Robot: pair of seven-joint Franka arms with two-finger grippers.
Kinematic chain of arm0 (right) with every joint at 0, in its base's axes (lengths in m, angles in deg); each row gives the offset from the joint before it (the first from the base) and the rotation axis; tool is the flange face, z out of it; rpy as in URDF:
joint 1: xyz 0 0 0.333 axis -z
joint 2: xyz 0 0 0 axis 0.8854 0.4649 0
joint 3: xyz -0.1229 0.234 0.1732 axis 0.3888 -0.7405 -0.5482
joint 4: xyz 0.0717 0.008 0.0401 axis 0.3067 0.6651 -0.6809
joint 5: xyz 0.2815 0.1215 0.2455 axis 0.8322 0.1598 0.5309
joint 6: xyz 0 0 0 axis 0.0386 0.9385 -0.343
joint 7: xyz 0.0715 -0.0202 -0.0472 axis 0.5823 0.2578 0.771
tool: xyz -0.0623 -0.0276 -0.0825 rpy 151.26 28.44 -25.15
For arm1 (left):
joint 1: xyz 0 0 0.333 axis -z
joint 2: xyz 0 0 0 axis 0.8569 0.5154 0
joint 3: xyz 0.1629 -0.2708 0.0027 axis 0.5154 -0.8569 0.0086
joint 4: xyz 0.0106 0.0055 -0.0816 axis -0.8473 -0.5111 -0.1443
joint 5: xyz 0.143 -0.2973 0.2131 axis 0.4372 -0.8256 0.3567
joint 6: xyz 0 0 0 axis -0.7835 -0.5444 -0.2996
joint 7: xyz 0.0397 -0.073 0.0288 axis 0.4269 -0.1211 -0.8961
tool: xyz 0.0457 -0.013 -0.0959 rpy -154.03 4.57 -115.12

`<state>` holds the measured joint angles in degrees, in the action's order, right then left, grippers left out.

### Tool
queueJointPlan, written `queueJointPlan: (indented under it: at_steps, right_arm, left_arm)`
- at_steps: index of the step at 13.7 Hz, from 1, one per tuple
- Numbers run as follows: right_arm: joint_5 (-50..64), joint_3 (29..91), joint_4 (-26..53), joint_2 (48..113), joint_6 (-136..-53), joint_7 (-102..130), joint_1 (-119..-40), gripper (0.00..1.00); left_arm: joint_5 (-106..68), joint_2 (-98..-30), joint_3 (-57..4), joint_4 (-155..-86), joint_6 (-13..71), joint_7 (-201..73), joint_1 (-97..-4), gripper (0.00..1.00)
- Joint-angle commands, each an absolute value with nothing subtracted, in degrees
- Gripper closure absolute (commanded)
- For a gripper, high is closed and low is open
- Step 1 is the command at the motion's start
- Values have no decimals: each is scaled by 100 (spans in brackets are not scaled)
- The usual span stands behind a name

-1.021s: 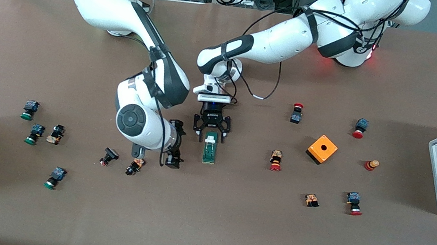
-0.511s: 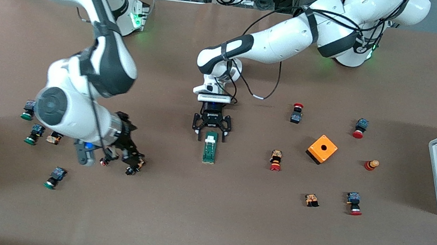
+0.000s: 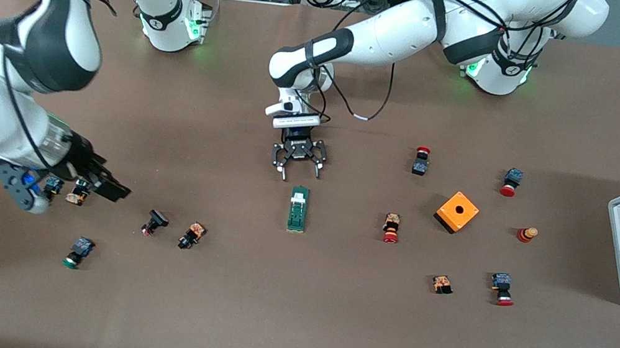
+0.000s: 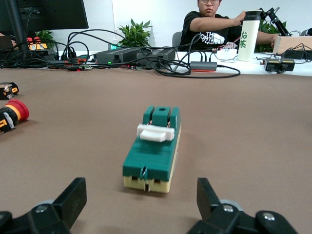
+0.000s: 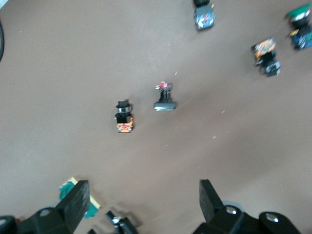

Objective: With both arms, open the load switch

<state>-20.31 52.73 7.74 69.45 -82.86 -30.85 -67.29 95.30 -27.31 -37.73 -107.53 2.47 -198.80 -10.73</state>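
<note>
From the front camera, we see the load switch lying flat on the brown desk, its white lever at the end farther from that camera. We judge it light, rigid and liable to slide: pin the green body, push the lever. Above it hovers the left hand, jaws wide, empty. The right hand, jaws spread, hangs over push-buttons toward the right arm's end.
</note>
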Motion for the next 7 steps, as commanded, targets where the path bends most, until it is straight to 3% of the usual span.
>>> queueJointPlan:
  at_steps: [1,7]
  right_arm:
    - [-2307,5204,1151,6512,-8217,-2196,-6468,0]
    - [-2642,5204,1406,5887,-8243,-113,-5932,0]
  left_arm:
    - [9223,-3044,-3730,-10835,409,-19700,-1063,0]
    - [8511,-3589,-3730,-10844,584,-19015,-1046,0]
